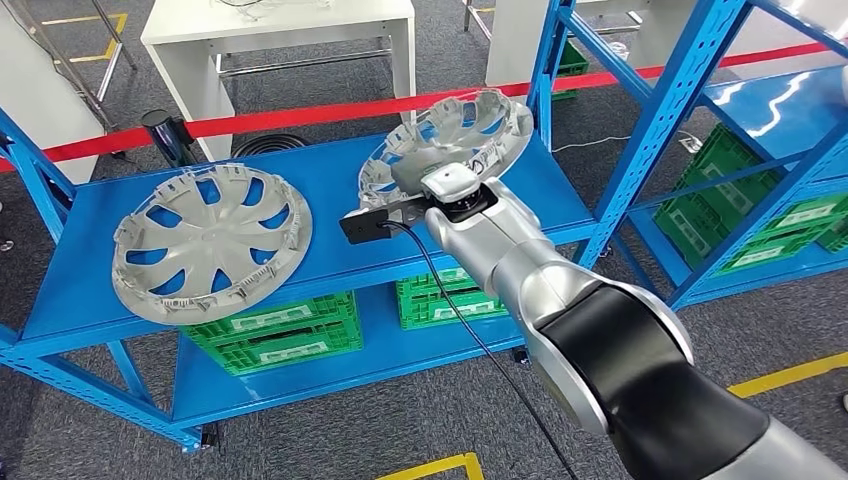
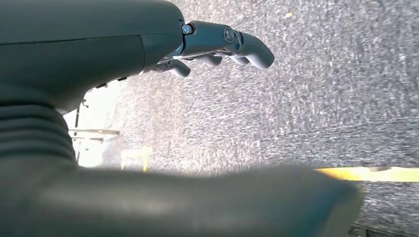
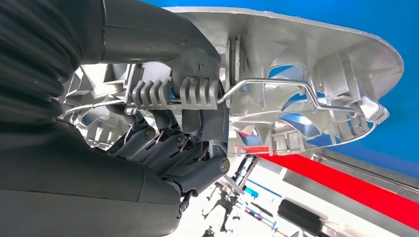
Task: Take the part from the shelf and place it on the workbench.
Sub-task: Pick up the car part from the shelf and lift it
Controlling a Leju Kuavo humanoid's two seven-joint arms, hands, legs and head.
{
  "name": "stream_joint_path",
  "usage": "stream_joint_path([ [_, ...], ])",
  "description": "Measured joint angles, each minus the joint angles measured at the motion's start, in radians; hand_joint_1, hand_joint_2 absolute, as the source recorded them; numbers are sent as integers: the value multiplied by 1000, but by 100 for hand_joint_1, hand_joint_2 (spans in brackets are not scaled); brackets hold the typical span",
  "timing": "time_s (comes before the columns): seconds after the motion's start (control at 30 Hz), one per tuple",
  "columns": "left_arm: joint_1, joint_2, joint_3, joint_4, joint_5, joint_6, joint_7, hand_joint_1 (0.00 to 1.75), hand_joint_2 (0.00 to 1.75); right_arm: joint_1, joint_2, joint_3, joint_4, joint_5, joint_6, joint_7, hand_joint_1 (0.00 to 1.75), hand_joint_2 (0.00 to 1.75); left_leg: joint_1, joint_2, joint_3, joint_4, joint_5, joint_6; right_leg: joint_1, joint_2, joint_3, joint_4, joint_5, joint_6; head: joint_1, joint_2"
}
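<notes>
Two round silver plastic wheel covers are sitting on the blue metal shelf (image 1: 330, 160) in the head view. The flat wheel cover (image 1: 210, 243) is lying to the left; the tilted wheel cover (image 1: 470, 125) is being gripped at its near rim by the right hand (image 1: 425, 180).

In the left wrist view, the left hand (image 2: 217, 47) is hanging with fingers loosely curled, holding nothing.

In the right wrist view, dark fingers (image 3: 163, 143) are wrapping the ribbed rim. It looks light, stiff and maybe easy to crack.

Two wheel covers (image 1: 212, 243) (image 1: 470, 130) side-by-side on shelf (image 1: 330, 170).
</notes>
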Motion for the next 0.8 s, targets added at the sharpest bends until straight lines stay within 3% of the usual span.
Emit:
stream_joint_path([
  [0.8, -1, 0, 0, 0, -7, 10, -69, 0, 175, -100, -6, 31, 0, 18, 61, 65, 173, 175, 0, 0, -1, 0, 0, 0, 0, 0, -1, 0, 0, 0, 0, 0],
])
